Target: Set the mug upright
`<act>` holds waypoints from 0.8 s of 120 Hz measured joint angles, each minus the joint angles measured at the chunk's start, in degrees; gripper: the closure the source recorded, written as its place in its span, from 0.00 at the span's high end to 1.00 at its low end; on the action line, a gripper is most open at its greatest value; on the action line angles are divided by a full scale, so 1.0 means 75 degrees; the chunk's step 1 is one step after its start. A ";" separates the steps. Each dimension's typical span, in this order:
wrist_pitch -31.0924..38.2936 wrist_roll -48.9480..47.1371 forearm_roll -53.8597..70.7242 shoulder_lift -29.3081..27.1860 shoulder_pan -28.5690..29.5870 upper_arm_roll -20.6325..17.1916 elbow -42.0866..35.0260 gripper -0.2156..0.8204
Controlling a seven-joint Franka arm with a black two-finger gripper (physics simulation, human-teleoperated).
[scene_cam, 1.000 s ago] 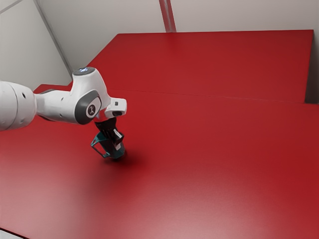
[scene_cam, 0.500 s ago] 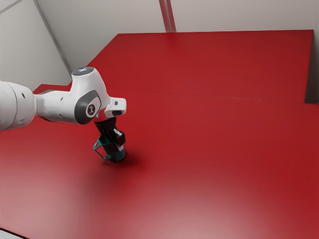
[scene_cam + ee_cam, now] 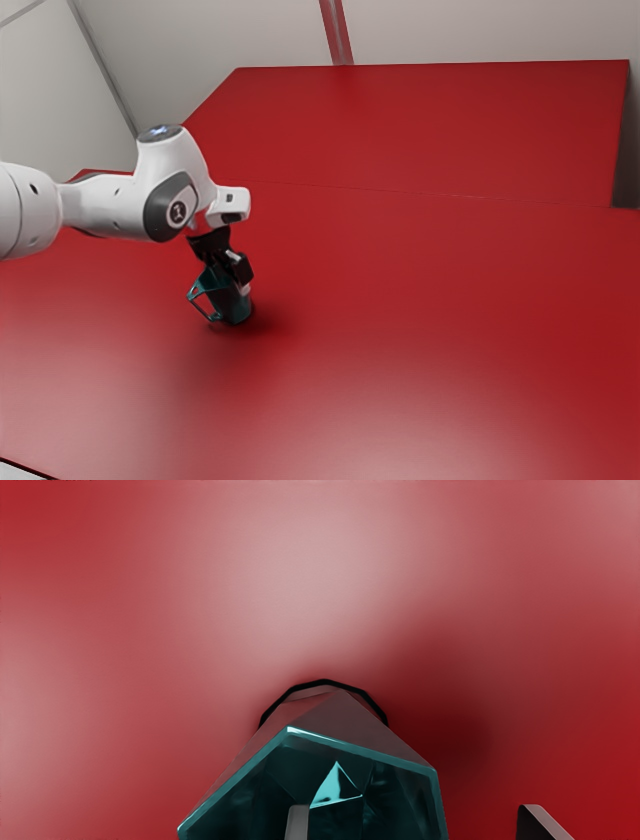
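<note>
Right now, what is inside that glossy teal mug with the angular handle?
Inside the mug, I see one grey fingertip of my black two-finger hand, dark walls and a bright patch. Whatever lies behind that fingertip is covered.

Exterior view: off the arm's (image 3: 165, 190) side, raised, well back, facing obliquely down across table (image 3: 450, 330) to wall (image 3: 480, 30); wrist view: on the arm's end, close over mug (image 3: 236, 308), facing steeply down into its mouth; shared: mug, gripper (image 3: 242, 284) tips, table just around mug

Pale walls, one apparently bearing a red vertical stripe (image 3: 337, 32), stand behind a glossy red table (image 3: 430, 270).
</note>
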 joint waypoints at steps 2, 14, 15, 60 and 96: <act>-0.0015 -0.0005 0.0001 -0.0024 -0.0002 0.0000 0.0001 0.61; -0.0104 -0.0040 0.0012 -0.0253 -0.0020 0.0000 0.0006 0.62; -0.0114 -0.0044 0.0017 -0.0278 -0.0022 0.0000 0.0008 0.62; -0.1333 -0.0283 0.0092 -0.0429 -0.0050 -0.0012 0.1563 0.70; -0.3523 -0.0468 -0.0345 0.0769 0.0100 0.0004 0.4342 0.77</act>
